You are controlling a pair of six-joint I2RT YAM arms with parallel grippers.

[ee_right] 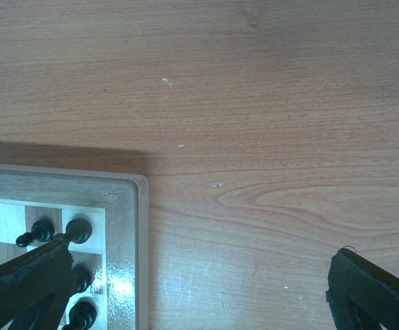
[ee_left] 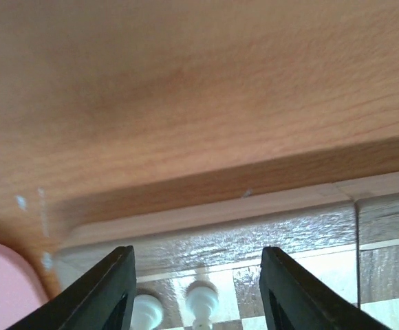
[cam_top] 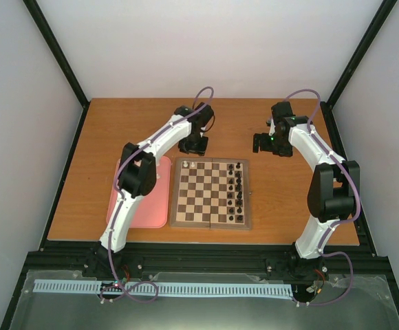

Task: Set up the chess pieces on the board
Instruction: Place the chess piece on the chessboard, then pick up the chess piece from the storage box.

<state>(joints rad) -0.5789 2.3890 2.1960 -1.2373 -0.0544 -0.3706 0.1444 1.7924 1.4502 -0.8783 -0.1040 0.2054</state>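
1. Two white chess pieces [ee_left: 201, 301] stand upright, side by side, at the board's [cam_top: 211, 223] far-left corner.
2. The left tool [ee_left: 198, 254] hangs over them, half open, with one piece between its fingers and touching neither.
3. Black pieces [cam_top: 239, 187] line the board's right side, and a pink tray [cam_top: 155, 203] lies to its left.
4. The right tool [ee_right: 201, 251] gapes wide and empty over the counter [ee_right: 254, 103] off the far-right corner.

Overhead and close wrist views all share the board [cam_top: 210, 224].
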